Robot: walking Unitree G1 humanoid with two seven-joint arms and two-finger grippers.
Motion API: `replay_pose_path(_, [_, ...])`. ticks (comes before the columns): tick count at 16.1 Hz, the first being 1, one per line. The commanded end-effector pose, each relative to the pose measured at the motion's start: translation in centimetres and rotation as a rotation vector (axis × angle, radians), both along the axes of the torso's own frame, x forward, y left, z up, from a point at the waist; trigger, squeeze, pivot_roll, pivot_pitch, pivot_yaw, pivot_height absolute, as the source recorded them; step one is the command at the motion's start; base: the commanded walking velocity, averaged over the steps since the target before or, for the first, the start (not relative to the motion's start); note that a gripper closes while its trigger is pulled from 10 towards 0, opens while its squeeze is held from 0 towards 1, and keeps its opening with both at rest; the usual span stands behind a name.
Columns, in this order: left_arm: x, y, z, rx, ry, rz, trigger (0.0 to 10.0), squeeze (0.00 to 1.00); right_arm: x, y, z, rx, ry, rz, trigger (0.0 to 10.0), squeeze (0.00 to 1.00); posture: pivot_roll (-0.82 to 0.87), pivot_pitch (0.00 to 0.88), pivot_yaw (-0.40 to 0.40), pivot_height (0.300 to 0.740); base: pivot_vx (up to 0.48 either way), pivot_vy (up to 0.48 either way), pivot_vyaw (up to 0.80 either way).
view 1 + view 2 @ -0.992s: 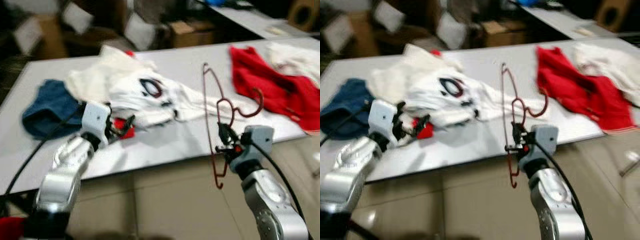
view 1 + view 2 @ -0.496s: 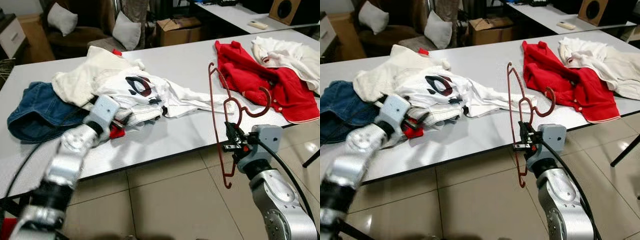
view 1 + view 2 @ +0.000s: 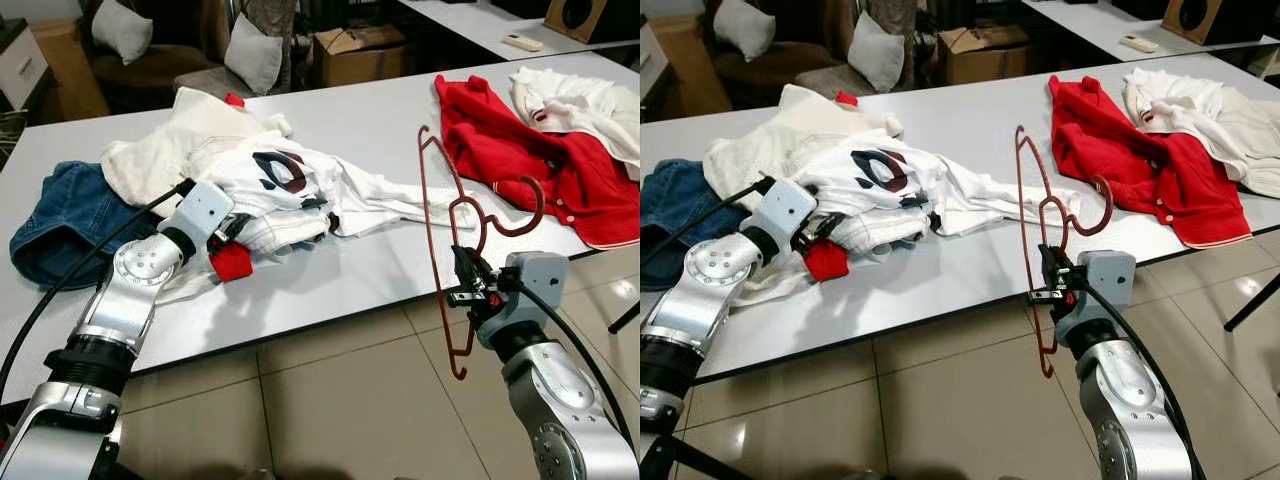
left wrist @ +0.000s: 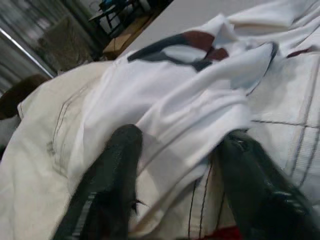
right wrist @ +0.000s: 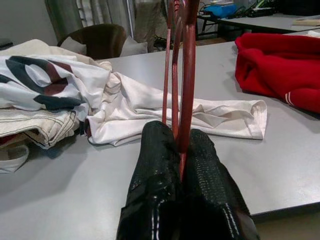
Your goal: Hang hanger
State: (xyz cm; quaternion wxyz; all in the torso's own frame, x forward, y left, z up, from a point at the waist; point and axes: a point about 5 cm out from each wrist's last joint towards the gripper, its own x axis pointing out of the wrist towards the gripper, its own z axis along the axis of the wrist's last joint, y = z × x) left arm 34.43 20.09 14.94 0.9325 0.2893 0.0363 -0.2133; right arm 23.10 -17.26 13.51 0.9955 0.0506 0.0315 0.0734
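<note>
Hanger (image 3: pixel 455 245), a thin, stiff, dark red wire, stands upright at the counter (image 3: pixel 380 275) edge, clamped low on its frame by the right gripper (image 3: pixel 466 287). Left gripper (image 4: pixel 175 175), fingers apart, straddles the white shirt (image 3: pixel 290 190) fold.

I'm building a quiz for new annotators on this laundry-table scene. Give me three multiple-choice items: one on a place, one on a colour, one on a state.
1. Where is the right end effector?
A. Off the table's near edge
B. Over the blue jeans
C. On the cardboard box

2. What colour is the hanger?
A. Black
B. Dark red
C. White

3. How does the left end effector stand?
A. Shut on the hanger
B. Shut on nothing
C. Open, with a fold of the white printed shirt between its fingers

Answers:
1 A: it sits in front of the table, above the floor tiles.
2 B: the wire is dark red.
3 C: the left wrist view shows its fingers apart on either side of the cloth.
</note>
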Motion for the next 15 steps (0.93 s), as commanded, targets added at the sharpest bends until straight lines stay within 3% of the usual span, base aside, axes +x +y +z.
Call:
replay_pose_path(1, [0.1, -0.2, 0.6, -0.012, -0.014, -0.029, 0.0, 0.0, -0.1, 0.0, 0.3, 0.003, -0.006, -0.003, 10.0, 0.0, -0.15, 0.0, 0.048, 0.74, 0.0, 0.0, 0.0])
replay_pose_path(12, [1.0, 0.2, -0.1, 0.037, -0.002, -0.002, 0.0, 0.0, -0.1, 0.2, 0.3, 0.0, -0.004, 0.015, 10.0, 0.0, -0.15, 0.0, 0.04, 0.74, 0.0, 0.0, 0.0])
replay_pose_path(15, [1.4, -0.4, 0.6, 0.007, -0.006, -0.028, 0.0, 0.0, -0.5, 0.9, 0.5, -0.025, -0.015, 0.137, 10.0, 0.0, -0.15, 0.0, 0.041, 0.74, 0.0, 0.0, 0.0])
